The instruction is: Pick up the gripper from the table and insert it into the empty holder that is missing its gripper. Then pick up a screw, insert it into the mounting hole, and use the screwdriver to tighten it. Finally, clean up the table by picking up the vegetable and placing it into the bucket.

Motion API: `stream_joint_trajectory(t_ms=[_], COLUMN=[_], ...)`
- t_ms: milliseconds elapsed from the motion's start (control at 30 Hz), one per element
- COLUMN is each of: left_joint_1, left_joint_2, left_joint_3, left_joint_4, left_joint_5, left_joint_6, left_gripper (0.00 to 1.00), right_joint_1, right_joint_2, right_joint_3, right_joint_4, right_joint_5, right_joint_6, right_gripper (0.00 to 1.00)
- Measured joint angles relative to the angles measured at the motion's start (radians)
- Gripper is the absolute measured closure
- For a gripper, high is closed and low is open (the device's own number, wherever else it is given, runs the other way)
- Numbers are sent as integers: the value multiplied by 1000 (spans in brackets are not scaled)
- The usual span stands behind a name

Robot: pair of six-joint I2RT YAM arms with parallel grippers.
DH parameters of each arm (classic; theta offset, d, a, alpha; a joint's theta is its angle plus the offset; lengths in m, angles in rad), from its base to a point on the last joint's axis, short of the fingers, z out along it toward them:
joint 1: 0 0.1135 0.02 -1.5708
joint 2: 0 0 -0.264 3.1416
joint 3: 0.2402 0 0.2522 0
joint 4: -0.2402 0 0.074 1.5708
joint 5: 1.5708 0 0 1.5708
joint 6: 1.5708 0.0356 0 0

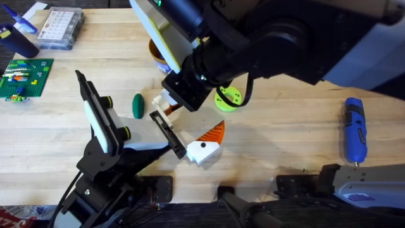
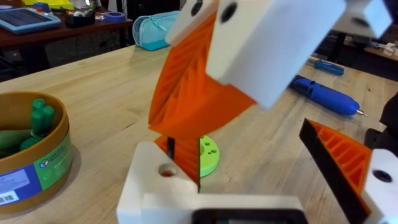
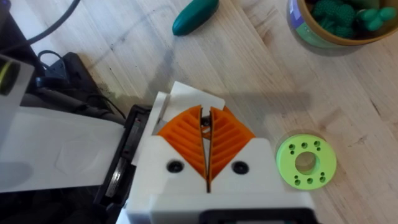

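Where the right arm reaches across the middle of the desk (image 1: 285,120), its pincer (image 3: 207,134) has both orange ribbed pads (image 3: 230,137) pressed flat together. A tiny dark speck sits in the seam between them (I cannot tell what it is). It hangs directly over a white finger of the left pincer (image 2: 158,180), which stands beside the lime green disc (image 3: 306,163).

The left pincer (image 2: 249,174) is spread wide and grips nothing. One orange-padded finger (image 2: 348,165) stands well apart from the finger on its other side, with bare desk between them.

The vegetable (image 1: 137,106) lies on its own on the wood, left of the desk's middle and near the left arm. The bucket (image 2: 37,155) stands toward the far edge, partly under the right arm, with green pieces inside it. The screwdriver (image 1: 355,130) lies near the right edge of the desk, well apart from both pincers, its dark tip toward the near edge.
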Motion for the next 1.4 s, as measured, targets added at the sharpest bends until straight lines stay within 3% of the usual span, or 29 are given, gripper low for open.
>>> stream_joint_trajectory(t_ms=[333,633,1400], left_joint_1=[0,0,0], left_joint_2=[0,0,0], left_joint_3=[0,0,0], left_joint_4=[-2,-2,-2], left_joint_5=[0,0,0], left_joint_6=[0,0,0], left_gripper=[10,10,10], right_joint_1=[-5,-24,-20], right_joint_2=[-6,-95,-73], right_joint_3=[-1,-1,-1], right_joint_4=[-7,-3,87], right_joint_5=[1,1,-67], right_joint_6=[0,0,5], right_gripper=[995,995,995])
